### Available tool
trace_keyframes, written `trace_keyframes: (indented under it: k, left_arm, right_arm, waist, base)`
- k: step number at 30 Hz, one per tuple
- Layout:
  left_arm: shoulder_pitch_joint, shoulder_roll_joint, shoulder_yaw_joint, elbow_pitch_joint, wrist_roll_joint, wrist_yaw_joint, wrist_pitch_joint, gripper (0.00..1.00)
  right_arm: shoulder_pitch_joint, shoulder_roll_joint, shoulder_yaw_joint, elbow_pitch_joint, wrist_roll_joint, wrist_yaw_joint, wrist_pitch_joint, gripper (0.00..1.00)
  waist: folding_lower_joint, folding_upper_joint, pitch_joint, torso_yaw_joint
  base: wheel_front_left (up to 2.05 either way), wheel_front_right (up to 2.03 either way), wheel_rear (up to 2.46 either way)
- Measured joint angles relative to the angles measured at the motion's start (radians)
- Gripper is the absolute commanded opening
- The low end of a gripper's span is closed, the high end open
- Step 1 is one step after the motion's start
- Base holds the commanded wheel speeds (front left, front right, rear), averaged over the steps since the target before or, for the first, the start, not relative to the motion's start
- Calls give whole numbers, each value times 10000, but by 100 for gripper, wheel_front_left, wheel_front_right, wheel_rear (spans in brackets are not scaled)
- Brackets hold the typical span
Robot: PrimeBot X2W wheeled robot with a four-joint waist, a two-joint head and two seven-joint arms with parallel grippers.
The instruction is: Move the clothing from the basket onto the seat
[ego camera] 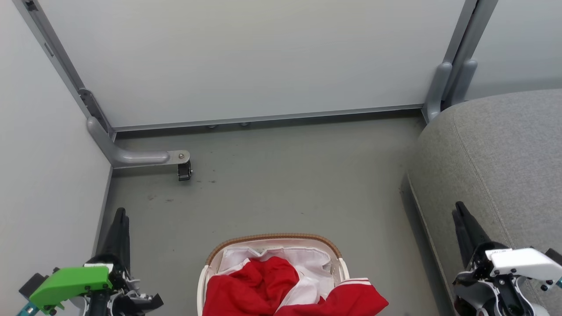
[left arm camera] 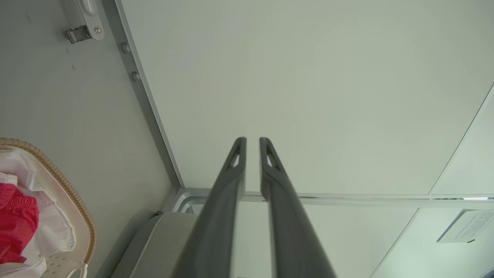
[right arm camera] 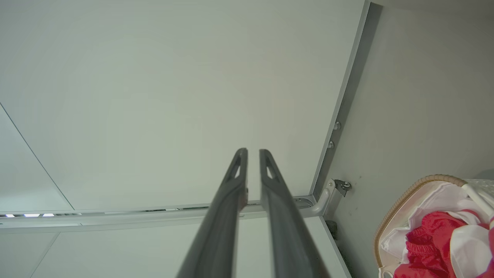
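The cream basket (ego camera: 274, 237) with a brown woven rim stands on the floor at the bottom middle of the head view. Red clothing (ego camera: 254, 285) with white stripes fills it, and one piece hangs over its right edge. The grey seat (ego camera: 505, 145) rises at the right. My left gripper (ego camera: 119, 215) hovers left of the basket and my right gripper (ego camera: 460, 210) over the seat's edge. In the wrist views, the left gripper (left arm camera: 252, 141) and the right gripper (right arm camera: 252, 151) each show a narrow gap with nothing in it. The basket (left arm camera: 73, 193) (right arm camera: 405, 193) and clothing (left arm camera: 15, 220) (right arm camera: 428, 235) sit at the frame edges.
Pale partition panels (ego camera: 246, 57) close off the back and the left side, close beside my left arm. A grey metal foot with a small caster (ego camera: 184, 171) juts onto the grey floor (ego camera: 285, 184) at the back left.
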Motion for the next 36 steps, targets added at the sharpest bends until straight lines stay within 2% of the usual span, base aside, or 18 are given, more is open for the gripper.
trace_keyframes:
  k: [1,2,8,12,36]
  left_arm:
    - [63,-21,-8,82,0,0,-2,0]
    - [145,-42,-13,169,0,0,-2,100]
    - [242,-35,-111,240,194,0,-286,100]
    - [241,27,-176,263,823,0,-491,100]
    - [234,211,-491,334,6316,96,-1469,100]
  right_arm:
    - [62,29,8,77,0,0,0,0]
    - [134,59,13,157,-2,-2,-2,100]
    - [208,-8,190,123,-259,-2,-261,100]
    - [191,-146,351,94,-788,-2,-468,100]
    - [-86,-439,986,-29,-5509,-2,-1473,100]
  waist:
    - [0,0,0,0]
    - [0,0,2,0]
    - [0,0,14,1]
    - [0,0,28,0]
    - [0,0,143,-12]
  base:
    - [0,0,0]
    - [0,0,0]
    - [0,0,0]
    - [0,0,0]
    - [0,0,0]
